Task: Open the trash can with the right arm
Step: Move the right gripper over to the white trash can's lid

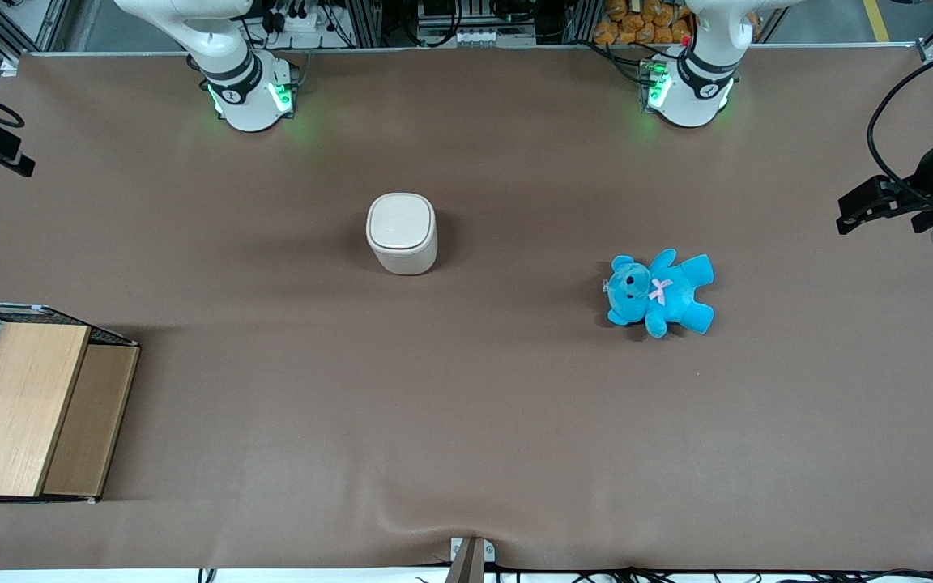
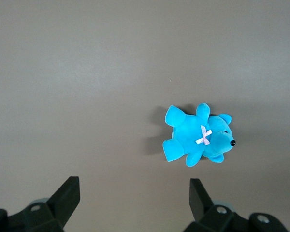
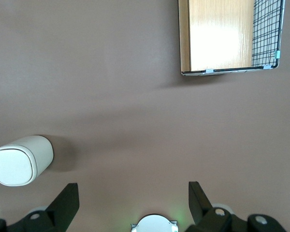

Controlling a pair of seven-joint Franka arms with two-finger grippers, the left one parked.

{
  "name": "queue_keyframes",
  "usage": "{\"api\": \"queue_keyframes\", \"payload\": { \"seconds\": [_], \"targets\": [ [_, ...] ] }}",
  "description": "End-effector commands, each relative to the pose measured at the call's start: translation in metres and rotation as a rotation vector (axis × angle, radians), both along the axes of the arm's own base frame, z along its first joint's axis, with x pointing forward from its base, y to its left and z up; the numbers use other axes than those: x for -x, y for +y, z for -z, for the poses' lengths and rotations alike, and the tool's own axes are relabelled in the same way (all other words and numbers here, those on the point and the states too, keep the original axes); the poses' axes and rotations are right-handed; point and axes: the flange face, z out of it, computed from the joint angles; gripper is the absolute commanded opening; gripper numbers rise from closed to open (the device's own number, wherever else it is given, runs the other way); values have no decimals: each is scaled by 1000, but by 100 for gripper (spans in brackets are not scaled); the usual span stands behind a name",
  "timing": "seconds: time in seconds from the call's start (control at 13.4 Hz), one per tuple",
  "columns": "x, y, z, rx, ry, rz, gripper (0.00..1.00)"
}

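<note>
Two gripper (image 3: 130, 205) fingers (image 3: 67, 198) stand apart high above the desk (image 1: 466, 421), clear of the bin (image 1: 401, 233), which sits lid shut mid-desk, well apart from the teddy (image 1: 661, 291)

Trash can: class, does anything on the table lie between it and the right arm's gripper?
Nothing visible does. The open gripper hangs above bare table, the closed trash can apart from it. The teddy lies toward the parked arm's end.
</note>
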Motion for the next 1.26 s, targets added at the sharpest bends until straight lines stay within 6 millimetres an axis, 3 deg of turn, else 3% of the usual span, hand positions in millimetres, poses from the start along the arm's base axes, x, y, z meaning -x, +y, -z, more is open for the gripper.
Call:
{"api": "queue_keyframes", "payload": {
  "seconds": [0.0,0.3,0.45,0.67,0.82,0.97,1.19],
  "targets": [
    [8,-3,-3,10,-7,-9,100],
    [6,0,-1,4,-1,-12,100],
    [5,11,1,0,7,-37,100],
    [-4,58,17,-1,43,-124,100],
    [-4,104,37,4,122,-208,100],
    [-3,145,60,14,196,-275,100],
    [-4,199,112,1,301,-356,99]
  ]
}}
